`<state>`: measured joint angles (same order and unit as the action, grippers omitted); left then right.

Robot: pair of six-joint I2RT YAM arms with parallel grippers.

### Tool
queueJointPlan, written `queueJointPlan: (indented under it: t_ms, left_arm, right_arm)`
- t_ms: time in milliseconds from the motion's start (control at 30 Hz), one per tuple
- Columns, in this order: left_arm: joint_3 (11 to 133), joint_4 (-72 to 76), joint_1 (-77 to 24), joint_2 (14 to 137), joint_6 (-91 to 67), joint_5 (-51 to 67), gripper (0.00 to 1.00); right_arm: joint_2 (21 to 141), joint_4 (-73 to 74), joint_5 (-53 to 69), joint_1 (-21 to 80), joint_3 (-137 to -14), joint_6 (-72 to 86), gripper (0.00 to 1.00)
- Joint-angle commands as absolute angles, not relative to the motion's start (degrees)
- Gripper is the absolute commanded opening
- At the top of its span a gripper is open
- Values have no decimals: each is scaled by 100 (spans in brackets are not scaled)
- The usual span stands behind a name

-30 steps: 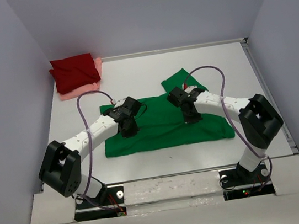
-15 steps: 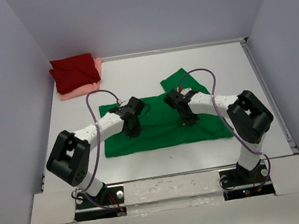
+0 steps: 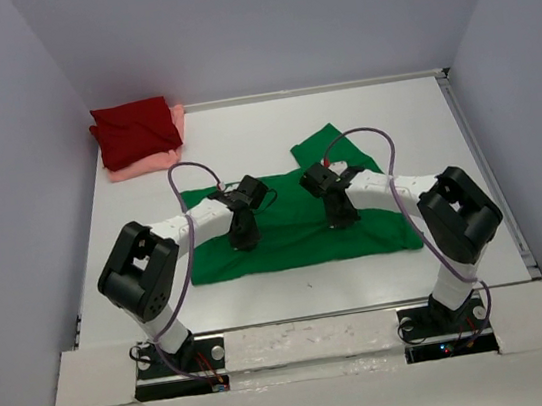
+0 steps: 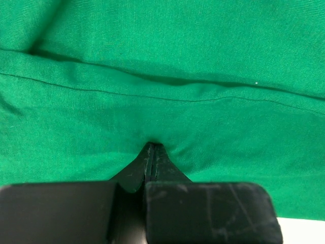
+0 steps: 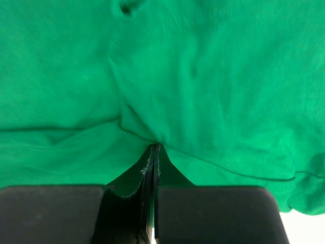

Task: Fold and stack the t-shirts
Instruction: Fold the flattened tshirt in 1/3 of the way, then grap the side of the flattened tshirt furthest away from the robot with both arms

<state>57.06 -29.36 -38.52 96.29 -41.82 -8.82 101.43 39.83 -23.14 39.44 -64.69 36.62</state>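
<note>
On the table (image 3: 261, 134), a green shirt (image 3: 297, 245)

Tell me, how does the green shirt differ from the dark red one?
The green shirt lies spread wide mid-table; the dark red shirt is a compact folded pad in the far left corner. The left fingers and right fingers are shut on the green shirt; the dark red shirt is untouched, resting on the pink shirt. Both are plain cloth.

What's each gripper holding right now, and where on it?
Both hold the green t-shirt: the left gripper pinches a pucker of cloth left of its middle, the right gripper pinches one right of its middle.
</note>
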Motion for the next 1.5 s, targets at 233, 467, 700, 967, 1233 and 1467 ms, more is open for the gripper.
queueJointPlan:
  t_ms: [233, 467, 700, 967, 1233, 1467]
  left_arm:
    - [5318, -2847, -3867, 9624, -4359, -474, 0]
    - [5027, -3076, -3867, 9124, -4526, -580, 0]
    - [4694, -3234, -3893, 8448, -4711, -483, 0]
    - [5298, -4287, -4078, 7797, -5053, -1403, 0]
    - [6757, -5274, -4430, 7067, -5257, -2759, 0]
    - [7918, -3844, -3324, 7812, -3116, -1572, 0]
  right_arm:
    - [9642, 3885, -1819, 3990, -5634, 4069, 0]
    - [9246, 4007, -1705, 4174, -5318, 4333, 0]
    - [9062, 4324, -1766, 4403, -5265, 4596, 0]
    - [8561, 5236, -2592, 4763, -5852, 4878, 0]
    - [8332, 6451, -3575, 5080, -7671, 4511, 29]
    - [9147, 4723, -2275, 2938, -9297, 1903, 79]
